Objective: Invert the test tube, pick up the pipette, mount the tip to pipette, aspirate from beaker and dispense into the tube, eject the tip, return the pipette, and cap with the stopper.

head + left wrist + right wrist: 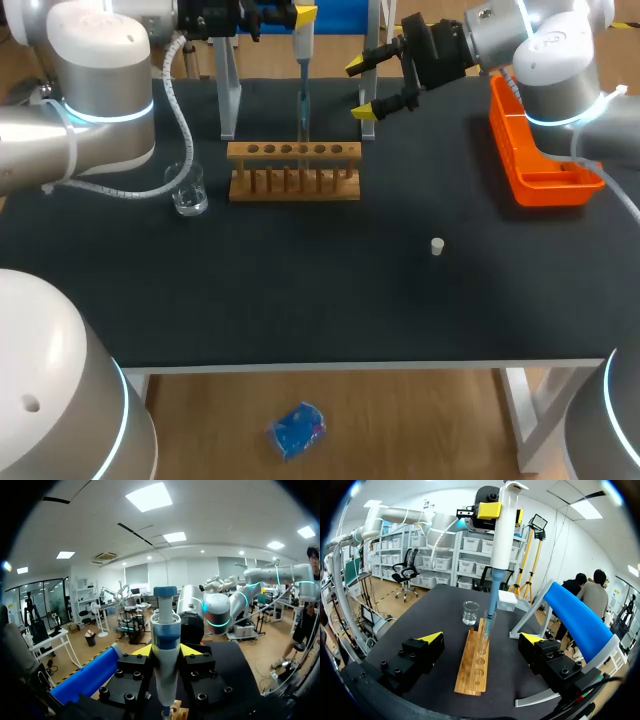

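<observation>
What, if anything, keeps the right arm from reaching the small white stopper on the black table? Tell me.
Probably nothing: the small white stopper stands alone on the black table, apart from the wooden tube rack and the orange plastic bin. The jaws of the right arm stand open and empty.

Rack [294, 170] sits near the tabletop's [300, 310] far edge, beaker [188, 190] just left, pipette [303, 50] above it, stopper [437, 246] well apart front-right, bin [545, 165] at the far-right corner.

readable text: none | pipette [165, 630], clamped between the left gripper [165, 651] fingers: any print too small to tell | wooden rack [472, 672], just ahead of the right gripper [482, 637]: no legible marks
</observation>
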Robot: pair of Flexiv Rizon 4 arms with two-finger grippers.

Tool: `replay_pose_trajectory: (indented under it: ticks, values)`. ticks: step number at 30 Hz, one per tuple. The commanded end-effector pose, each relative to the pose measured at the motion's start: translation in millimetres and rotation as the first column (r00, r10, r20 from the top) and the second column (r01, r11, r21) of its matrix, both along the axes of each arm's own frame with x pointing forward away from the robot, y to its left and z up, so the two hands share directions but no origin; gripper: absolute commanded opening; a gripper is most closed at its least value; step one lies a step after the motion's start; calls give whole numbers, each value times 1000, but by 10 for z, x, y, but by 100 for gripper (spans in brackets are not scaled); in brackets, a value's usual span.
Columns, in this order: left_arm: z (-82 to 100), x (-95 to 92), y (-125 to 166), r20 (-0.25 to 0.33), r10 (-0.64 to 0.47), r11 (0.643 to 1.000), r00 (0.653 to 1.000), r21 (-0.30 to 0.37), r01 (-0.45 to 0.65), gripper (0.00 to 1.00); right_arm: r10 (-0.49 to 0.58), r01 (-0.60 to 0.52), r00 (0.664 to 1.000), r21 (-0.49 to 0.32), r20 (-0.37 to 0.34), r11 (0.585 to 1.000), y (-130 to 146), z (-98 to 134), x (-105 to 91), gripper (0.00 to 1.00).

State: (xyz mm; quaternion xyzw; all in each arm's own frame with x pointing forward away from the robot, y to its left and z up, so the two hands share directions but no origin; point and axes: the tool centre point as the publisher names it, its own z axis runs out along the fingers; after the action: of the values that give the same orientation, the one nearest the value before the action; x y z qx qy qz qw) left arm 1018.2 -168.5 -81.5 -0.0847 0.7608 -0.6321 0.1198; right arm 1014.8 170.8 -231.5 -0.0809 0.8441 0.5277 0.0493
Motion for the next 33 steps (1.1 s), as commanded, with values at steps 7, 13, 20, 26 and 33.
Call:
replay_pose_trajectory:
  ticks: [7,13,20,26,33]
  values:
    - [2,2,-1,1,0,1000,1000,0,0,0,3,-3,1000,-2,-1,1000,-5,1,9,100]
    - [2,2,-1,1,0,1000,1000,0,0,0,3,-3,1000,-2,-1,1000,-5,1,9,100]
    - [2,2,-1,1,0,1000,1000,0,0,0,3,-3,1000,-2,-1,1000,-5,1,9,100]
    - [2,2,-1,1,0,1000,1000,0,0,0,-4,4,1000,-13,-6,1000,-26,-4,15,100]
    - [2,2,-1,1,0,1000,1000,0,0,0,-27,27,1000,-27,12,999,-91,157,180,100]
